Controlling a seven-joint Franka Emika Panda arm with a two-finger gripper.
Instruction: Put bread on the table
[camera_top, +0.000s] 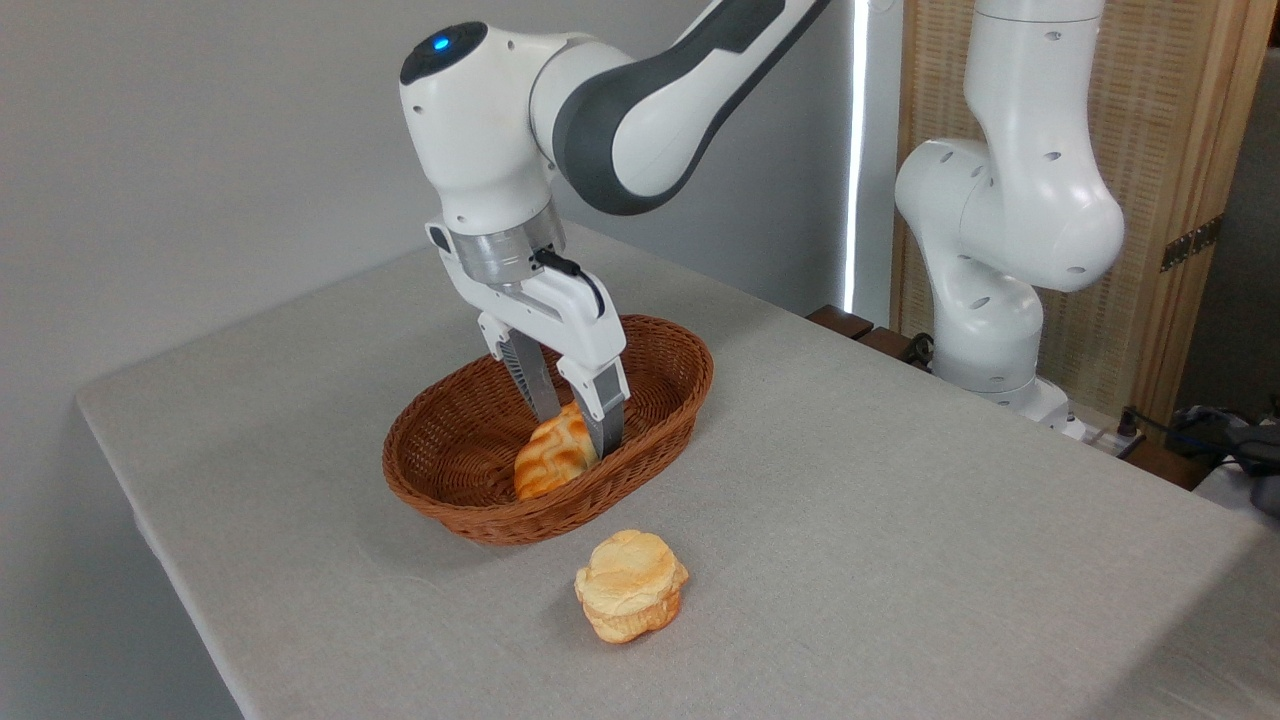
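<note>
Wicker basket (655, 400) holds the bread (553, 456), tilted up on end between the jaws, which we read as open around its upper part. Likely mid-pickup; worktop (900, 480) not reached yet. Muffin (630, 585) lies apart, below the jaws.

A brown oval wicker basket (660, 385) sits mid-scene, with a pale muffin-shaped bun (630, 585) just in front of it.
</note>
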